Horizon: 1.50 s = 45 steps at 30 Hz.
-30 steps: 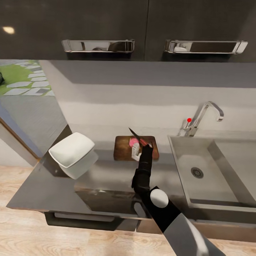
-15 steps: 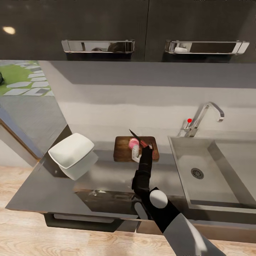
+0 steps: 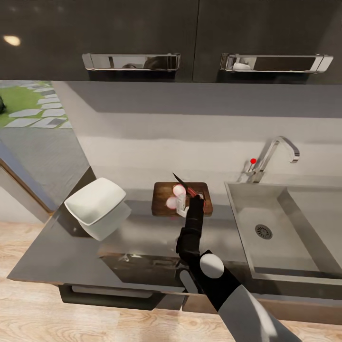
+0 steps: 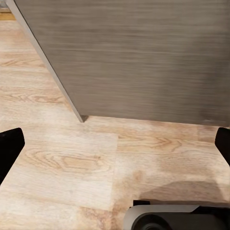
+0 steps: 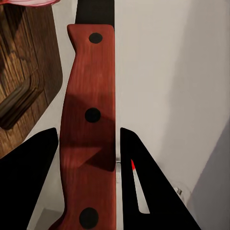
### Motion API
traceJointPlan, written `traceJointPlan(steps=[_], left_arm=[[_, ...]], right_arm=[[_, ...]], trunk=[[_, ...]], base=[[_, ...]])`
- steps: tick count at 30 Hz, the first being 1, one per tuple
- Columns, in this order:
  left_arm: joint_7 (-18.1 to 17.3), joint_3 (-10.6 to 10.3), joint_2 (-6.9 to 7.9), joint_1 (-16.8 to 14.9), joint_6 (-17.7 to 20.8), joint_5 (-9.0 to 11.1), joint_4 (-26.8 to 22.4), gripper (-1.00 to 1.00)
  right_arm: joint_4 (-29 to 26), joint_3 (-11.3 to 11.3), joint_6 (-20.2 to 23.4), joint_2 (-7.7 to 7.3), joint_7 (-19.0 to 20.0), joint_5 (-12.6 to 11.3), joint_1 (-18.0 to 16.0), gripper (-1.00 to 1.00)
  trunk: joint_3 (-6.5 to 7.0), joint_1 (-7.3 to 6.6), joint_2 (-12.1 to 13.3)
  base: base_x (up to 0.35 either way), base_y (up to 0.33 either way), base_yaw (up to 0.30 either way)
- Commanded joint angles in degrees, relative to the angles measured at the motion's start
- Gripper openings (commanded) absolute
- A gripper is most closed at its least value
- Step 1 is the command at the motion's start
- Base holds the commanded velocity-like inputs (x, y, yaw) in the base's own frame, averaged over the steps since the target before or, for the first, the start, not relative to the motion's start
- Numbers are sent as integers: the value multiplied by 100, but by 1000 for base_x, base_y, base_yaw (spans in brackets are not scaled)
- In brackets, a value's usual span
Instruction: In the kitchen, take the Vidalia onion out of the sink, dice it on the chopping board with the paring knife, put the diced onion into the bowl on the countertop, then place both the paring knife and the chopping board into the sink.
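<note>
The dicing step appears to be in hand: the paring knife (image 5: 90,129) is clamped in the right gripper (image 3: 194,199) over the chopping board (image 3: 164,198), where the Vidalia onion (image 3: 175,196) lies in two pieces, so further cuts are probably needed.

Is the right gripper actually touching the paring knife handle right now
Touching. In the right wrist view the right gripper has a black finger at each side of the paring knife handle, with only a thin gap showing by the right-hand finger.
</note>
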Motion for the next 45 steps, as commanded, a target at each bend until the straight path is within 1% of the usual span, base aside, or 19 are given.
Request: traceJointPlan(steps=[1,6,7,8,11,12,20,42,43,45], left_arm=[[24,-49,6,3,-6,43,-14,100],[22,-49,6,3,-6,43,-15,100],[35,-49,-27,3,-6,42,19,100],[14,-49,-39,3,-6,38,51,100],[7,-49,-40,3,-6,36,53,100],[4,-49,-41,4,-6,35,52,100],[0,-49,-46,7,-6,34,55,100],[-1,-49,-47,8,-6,34,55,100],[-1,-49,-47,8,-6,34,55,100],[-2,-49,-47,5,-6,34,55,100]], right_arm=[[93,13,22,1,-19,-297,-4,-100],[93,13,22,1,-19,-297,-4,-100],[45,4,66,1,-57,-46,-4,-100],[74,9,45,1,-27,-15,-10,-100],[122,9,39,1,-15,226,-11,-100],[112,9,37,1,-10,251,-12,-100],[94,12,31,1,-10,182,-13,-100],[93,13,31,1,-11,158,-13,-100],[93,13,31,1,-11,-324,-13,-100],[102,13,31,1,-11,-324,-13,-100]], trunk=[[-9,4,-8],[-9,4,-8],[-8,4,-8],[-8,4,-8],[-8,4,-8],[-8,4,-8],[-8,4,-8],[-8,4,-8],[-8,4,-8],[-8,4,-8]], base=[[0,0,0],[0,0,0],[0,0,0],[0,0,0],[0,0,0],[0,0,0],[0,0,0],[0,0,0],[0,0,0],[0,0,0]])
